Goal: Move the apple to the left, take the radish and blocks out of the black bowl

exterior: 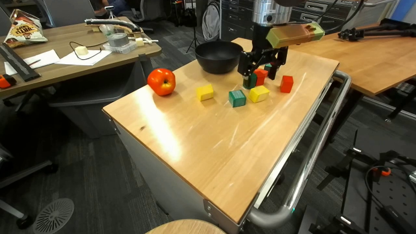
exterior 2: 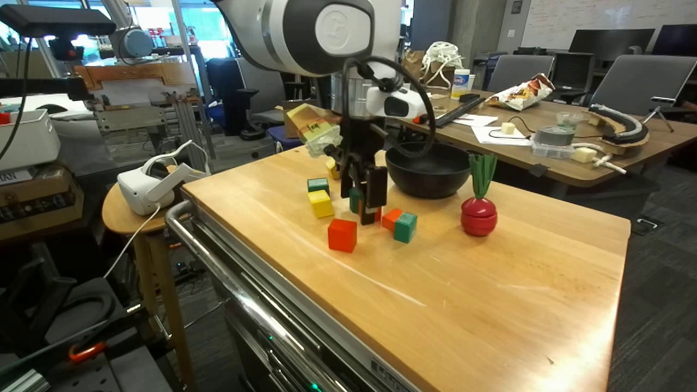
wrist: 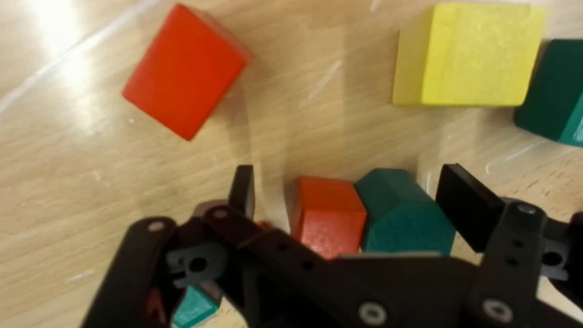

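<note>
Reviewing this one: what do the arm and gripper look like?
The arm is white and dark grey with a round emblem. Below a silver cylindrical section, the jointed gripper is black. A black cable loops near a white, black-faced pod; a yellowish box sits alongside.

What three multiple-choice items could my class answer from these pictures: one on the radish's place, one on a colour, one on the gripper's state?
1. Where is the radish?
A in the bowl
B on the tabletop
C on the floor

2. What colour are its leaves?
A green
B white
C blue

3. What state is the gripper in?
A shut on the apple
B shut on the bowl's rim
C open

Right letters:
1 B: an exterior view shows it standing on the wood.
2 A: the tuft above its red body is plainly green.
3 C: in the wrist view its fingers stand apart, a red block and a green block between them, with a gap beside the red one.
</note>
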`<action>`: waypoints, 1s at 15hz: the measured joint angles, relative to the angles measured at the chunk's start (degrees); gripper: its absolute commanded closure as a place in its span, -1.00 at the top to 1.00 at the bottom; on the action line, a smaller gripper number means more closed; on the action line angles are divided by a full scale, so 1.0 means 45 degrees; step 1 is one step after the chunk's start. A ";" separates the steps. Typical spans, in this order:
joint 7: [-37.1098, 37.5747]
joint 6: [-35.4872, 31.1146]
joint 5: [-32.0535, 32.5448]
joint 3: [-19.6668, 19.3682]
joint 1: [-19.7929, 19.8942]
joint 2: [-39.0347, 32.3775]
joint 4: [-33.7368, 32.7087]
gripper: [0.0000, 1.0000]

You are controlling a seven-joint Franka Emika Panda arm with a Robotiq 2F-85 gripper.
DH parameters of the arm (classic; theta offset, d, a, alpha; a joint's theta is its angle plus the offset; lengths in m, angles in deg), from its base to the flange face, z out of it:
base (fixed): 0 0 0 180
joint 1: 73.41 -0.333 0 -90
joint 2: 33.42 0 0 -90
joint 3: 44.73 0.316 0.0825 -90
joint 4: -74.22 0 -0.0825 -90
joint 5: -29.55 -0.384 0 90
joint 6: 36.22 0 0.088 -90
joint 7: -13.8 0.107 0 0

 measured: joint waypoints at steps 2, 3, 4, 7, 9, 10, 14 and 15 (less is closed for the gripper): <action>0.0750 -0.0520 0.0972 -0.0052 -0.0163 0.1284 0.1214 1.00; 0.1116 -0.1104 0.1374 -0.0053 -0.0167 0.1985 0.1928 1.00; 0.1344 -0.1754 0.1584 -0.0055 -0.0138 0.2661 0.2649 1.00; 0.1360 -0.3489 0.1569 -0.0123 0.0235 0.4616 0.4767 1.00; 0.1327 -0.3725 0.1569 -0.0198 0.0377 0.5394 0.5490 1.00; 0.1327 -0.3749 0.1569 -0.0204 0.0382 0.5545 0.5613 1.00; 0.1327 -0.3763 0.1568 -0.0203 0.0382 0.5597 0.5654 1.00; 0.1327 -0.3764 0.1568 -0.0203 0.0382 0.5596 0.5654 1.00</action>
